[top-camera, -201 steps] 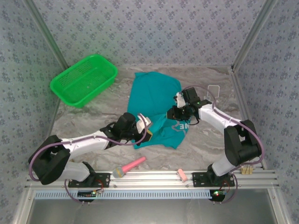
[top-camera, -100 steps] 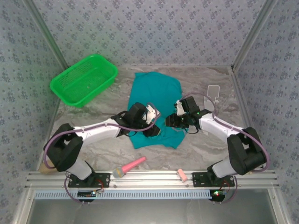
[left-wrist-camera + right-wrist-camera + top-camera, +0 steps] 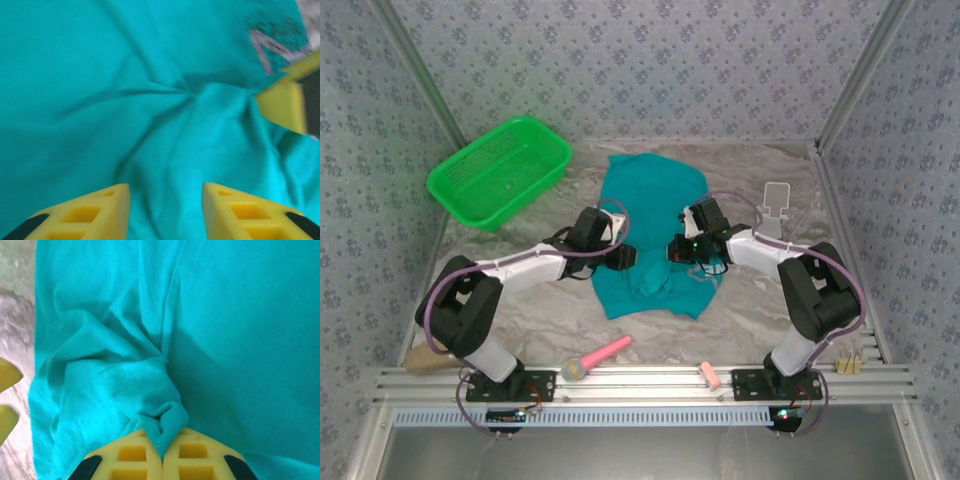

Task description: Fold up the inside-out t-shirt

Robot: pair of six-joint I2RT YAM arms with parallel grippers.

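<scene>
One t-shirt [image 3: 655, 200], long axis near-to-far (rumpled)

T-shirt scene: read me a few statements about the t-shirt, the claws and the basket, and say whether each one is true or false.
1. The right claw is shut on a fold of the t-shirt. True.
2. The left claw is clamped on cloth. False: its jaws stand open over the t-shirt.
3. The t-shirt lies in the basket. False: it lies on the table, apart from the basket.
4. The basket sits at the table's far left corner. True.
</scene>
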